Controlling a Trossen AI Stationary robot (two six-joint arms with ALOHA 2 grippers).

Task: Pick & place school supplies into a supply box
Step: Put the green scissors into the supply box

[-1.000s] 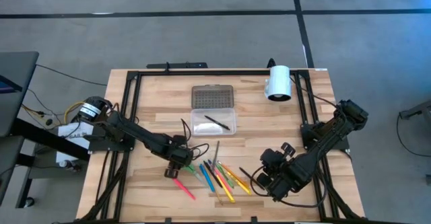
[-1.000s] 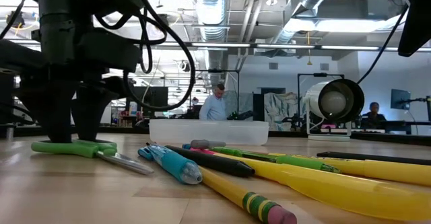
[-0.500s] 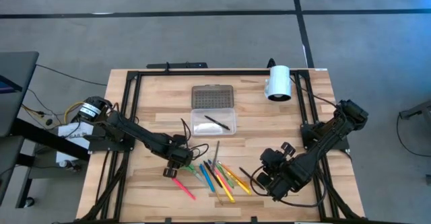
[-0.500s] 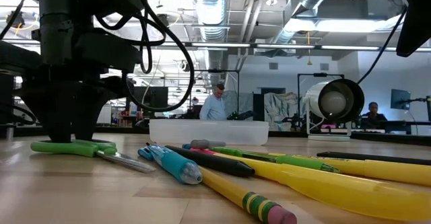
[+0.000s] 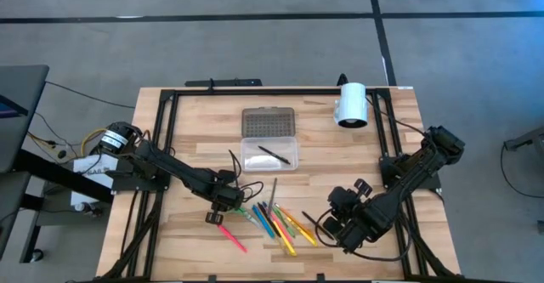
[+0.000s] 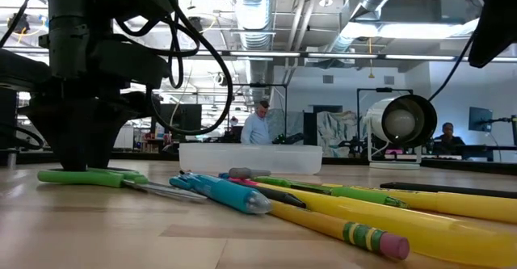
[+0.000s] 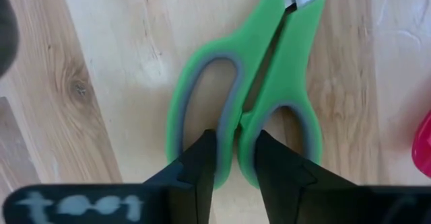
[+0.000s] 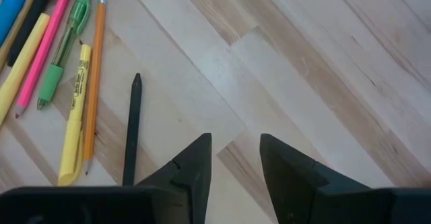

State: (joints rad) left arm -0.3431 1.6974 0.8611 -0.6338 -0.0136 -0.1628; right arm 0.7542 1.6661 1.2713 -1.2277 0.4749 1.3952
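The green-handled scissors (image 7: 242, 103) lie flat on the wood, with my left gripper (image 7: 234, 158) shut on their handles; the low view shows the gripper (image 6: 81, 160) standing on them (image 6: 89, 176). Several pens and pencils (image 5: 276, 221) fan out on the table right of it, and a pink pen (image 5: 231, 236) lies nearer. The clear supply box (image 5: 269, 155) sits open with a black pen (image 5: 274, 154) inside; its dotted lid (image 5: 269, 121) lies just beyond. My right gripper (image 8: 236, 158) hovers slightly open over bare wood right of the pens, near a black pencil (image 8: 133, 126). My left gripper pinches the scissors where the two handle loops meet (image 7: 237, 133), one finger (image 7: 202, 160) down in each loop and the inner bars between them. The fingers come from above, pointing down. The scissors lie flat on the table, blades pointing away toward the pens.
A white cylinder (image 5: 351, 104) lies at the far right of the table. An orange pencil (image 5: 234, 162) lies among the pens, nearer than the box. A black frame (image 5: 170, 104) runs along the table's edges. People show in the room behind (image 6: 260, 128).
My left gripper has shut on the scissors' handles. The scissors have swung a little on the table, and their blade end has pushed the blue pen and the yellow pencil toward the table's right.
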